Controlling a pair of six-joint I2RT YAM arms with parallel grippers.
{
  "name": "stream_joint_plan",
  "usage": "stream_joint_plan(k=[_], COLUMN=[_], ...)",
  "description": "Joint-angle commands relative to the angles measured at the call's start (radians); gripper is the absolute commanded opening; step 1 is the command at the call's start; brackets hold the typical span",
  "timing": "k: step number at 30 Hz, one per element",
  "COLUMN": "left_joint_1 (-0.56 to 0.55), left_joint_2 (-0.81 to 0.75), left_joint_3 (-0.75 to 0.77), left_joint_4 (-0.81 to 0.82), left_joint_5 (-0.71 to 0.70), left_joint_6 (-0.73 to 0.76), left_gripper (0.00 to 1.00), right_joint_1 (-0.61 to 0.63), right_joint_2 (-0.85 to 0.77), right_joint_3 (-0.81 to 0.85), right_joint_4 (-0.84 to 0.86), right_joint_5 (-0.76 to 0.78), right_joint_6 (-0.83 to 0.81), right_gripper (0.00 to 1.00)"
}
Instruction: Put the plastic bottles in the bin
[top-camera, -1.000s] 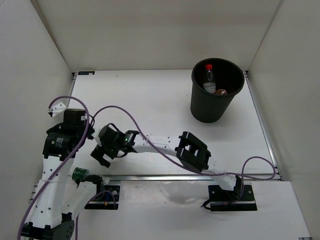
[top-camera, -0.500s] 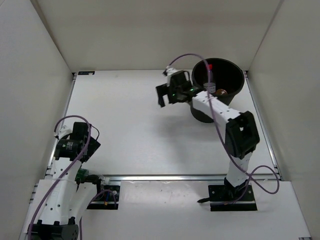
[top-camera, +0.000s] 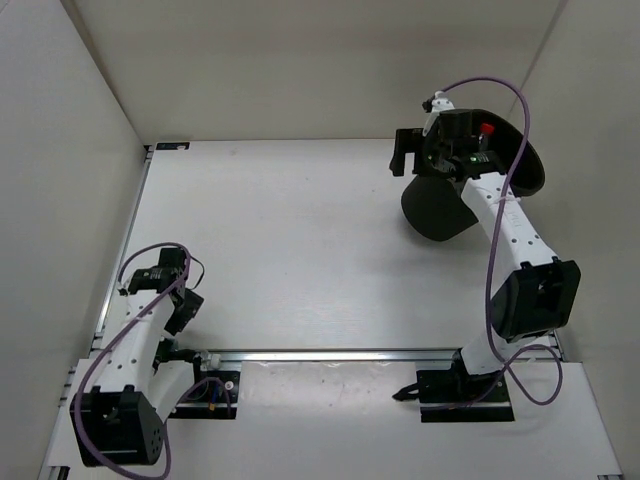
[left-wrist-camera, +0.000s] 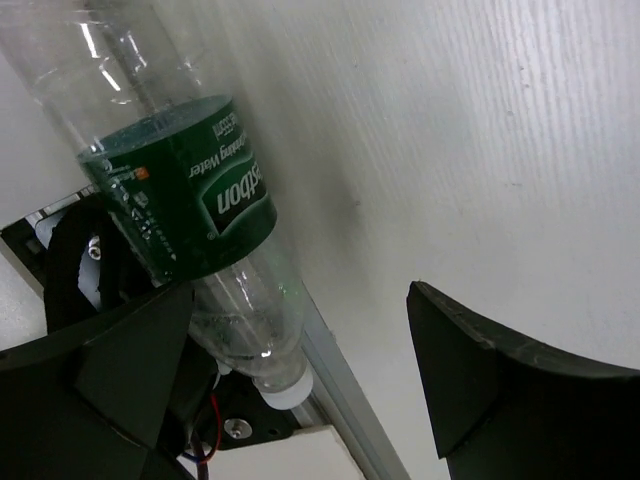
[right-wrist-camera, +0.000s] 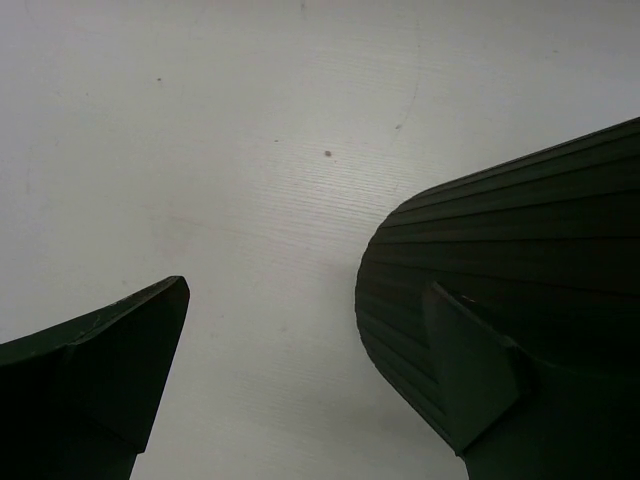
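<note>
A clear plastic bottle with a green label (left-wrist-camera: 190, 200) and white cap lies along the metal rail at the table's front edge. My left gripper (left-wrist-camera: 305, 290) is open, and its left finger (left-wrist-camera: 110, 370) is right beside the bottle. In the top view this gripper (top-camera: 183, 312) sits low at the front left. The black bin (top-camera: 440, 215) at the back right leans over to the right. A red bottle cap (top-camera: 486, 129) shows at its mouth. My right gripper (top-camera: 406, 160) stands open at the bin's left side. Its right finger (right-wrist-camera: 470, 380) is against the ribbed wall (right-wrist-camera: 520, 230).
White walls enclose the table on the left, back and right. A metal rail (top-camera: 330, 353) runs along the front edge between the two arm bases. The purple cable (top-camera: 495, 240) loops beside the right arm.
My right arm swung from the front left across the table to the bin, which now leans right instead of standing upright. My left arm pulled back to the front left corner.
</note>
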Motion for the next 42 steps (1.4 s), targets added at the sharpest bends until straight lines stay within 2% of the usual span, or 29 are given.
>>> stream_joint_plan(k=[1, 2, 4, 6, 10, 12, 15, 18, 23, 27, 29, 31, 35, 38, 40, 42], left_joint_1=[-0.001, -0.041, -0.047, -0.056, -0.145, -0.203, -0.227, -0.149, -0.043, 0.054, 0.068, 0.126, 0.222, 0.250, 0.199, 0.120], left_joint_2=[0.053, 0.067, 0.080, 0.074, 0.074, 0.110, 0.169, 0.187, 0.032, 0.060, 0.096, 0.095, 0.104, 0.146, 0.134, 0.043], left_joint_3=[-0.033, -0.033, -0.038, -0.035, -0.038, -0.032, -0.003, 0.045, 0.100, 0.149, 0.189, 0.194, 0.151, 0.108, 0.083, 0.068], left_joint_4=[0.069, 0.071, 0.063, 0.063, 0.033, 0.030, 0.004, -0.043, -0.047, -0.055, -0.081, -0.035, 0.092, 0.143, 0.239, 0.313], left_joint_5=[0.008, -0.001, -0.008, -0.005, -0.002, 0.005, 0.013, 0.004, 0.002, -0.057, -0.171, -0.193, -0.185, -0.180, -0.154, -0.169], left_joint_6=[-0.030, -0.041, -0.041, -0.038, -0.056, -0.052, -0.005, 0.046, -0.039, -0.015, -0.068, -0.038, 0.020, 0.035, 0.061, 0.085], left_gripper=[0.99, 0.99, 0.98, 0.99, 0.98, 0.99, 0.99, 0.99, 0.98, 0.98, 0.98, 0.99, 0.98, 0.98, 0.99, 0.98], right_joint_1=[0.031, 0.052, 0.085, 0.117, 0.169, 0.171, 0.223, 0.282, 0.335, 0.428, 0.470, 0.517, 0.511, 0.488, 0.458, 0.435], right_joint_2=[-0.051, -0.052, -0.046, -0.049, -0.064, -0.071, -0.091, -0.120, -0.149, -0.153, -0.164, -0.181, -0.218, -0.258, -0.275, -0.301], right_joint_3=[0.057, 0.061, 0.071, 0.048, -0.015, -0.044, -0.095, -0.170, -0.241, -0.247, -0.262, -0.300, -0.348, -0.376, -0.382, -0.380], right_joint_4=[-0.018, -0.021, -0.020, -0.006, 0.035, 0.055, 0.083, 0.118, 0.153, 0.160, 0.163, 0.175, 0.163, 0.170, 0.157, 0.138], right_joint_5=[0.015, 0.019, 0.053, 0.050, 0.036, 0.026, 0.055, 0.058, 0.015, 0.021, 0.029, 0.030, 0.016, 0.019, 0.004, -0.007], right_joint_6=[-0.023, -0.032, -0.035, -0.046, -0.023, -0.009, -0.020, -0.017, -0.004, -0.026, -0.030, -0.021, -0.007, -0.007, -0.012, -0.016], right_gripper=[1.00, 0.99, 0.99, 1.00, 0.99, 0.99, 0.99, 0.99, 0.99, 0.99, 0.99, 0.99, 0.99, 0.99, 0.99, 0.99])
